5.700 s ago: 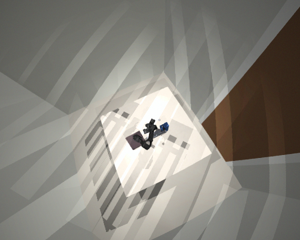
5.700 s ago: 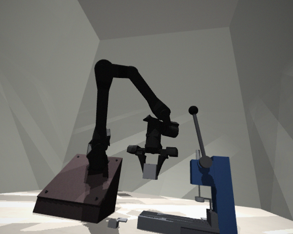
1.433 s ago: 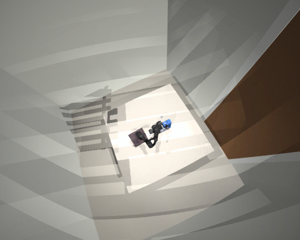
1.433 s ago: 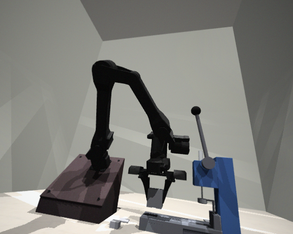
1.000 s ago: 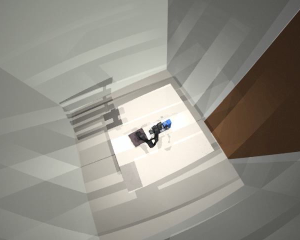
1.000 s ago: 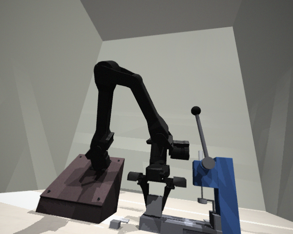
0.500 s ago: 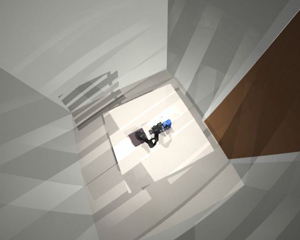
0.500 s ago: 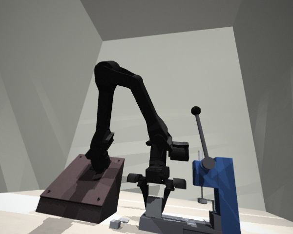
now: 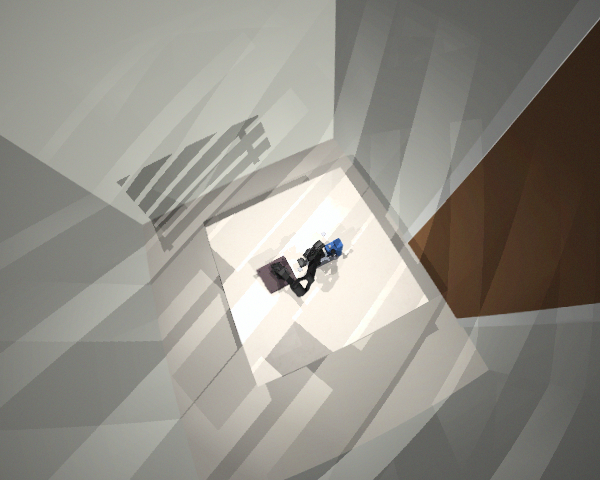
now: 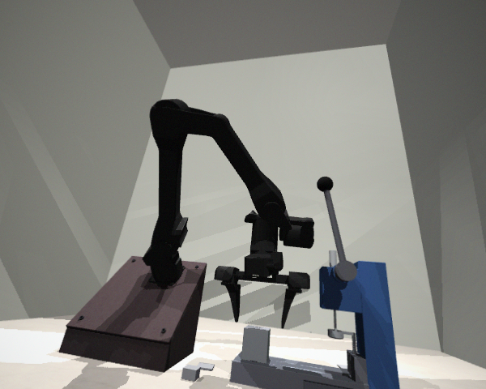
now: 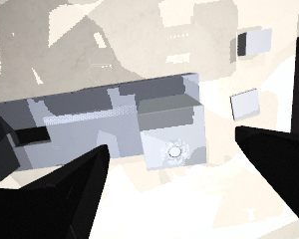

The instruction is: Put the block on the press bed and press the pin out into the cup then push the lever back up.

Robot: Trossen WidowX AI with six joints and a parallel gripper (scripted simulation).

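- One end effector, black, two tapering fingers: released, fingers spread wide and pointing down, nothing gripped. It hangs above the block, its fingertips on either side of the block in the wrist view and higher than the block's top in the exterior view.
- One block, grey, squared: upright on the press bed, at the end farther from the blue frame; well apart from the punch and not under it.
- One pin, round end showing in the block's upper face; how deep it sits cannot be told.
- One press bed, grey, long and low, running from beneath the block toward the blue frame; a dark rectangular opening shows toward its other end.
- One blue frame, upright, with an overhanging head.
- One punch, slender and grey, below the head; a small disc at its lower end, raised above the bed.
- One lever, grey rod with black ball knob: raised, leaning slightly toward the arm, untouched.
- One arm, black, jointed, bent over toward the bed, mounted on a sloping brown plinth.
- Two small pale-grey pieces, lying apart on the surface, near the block's end of the bed.
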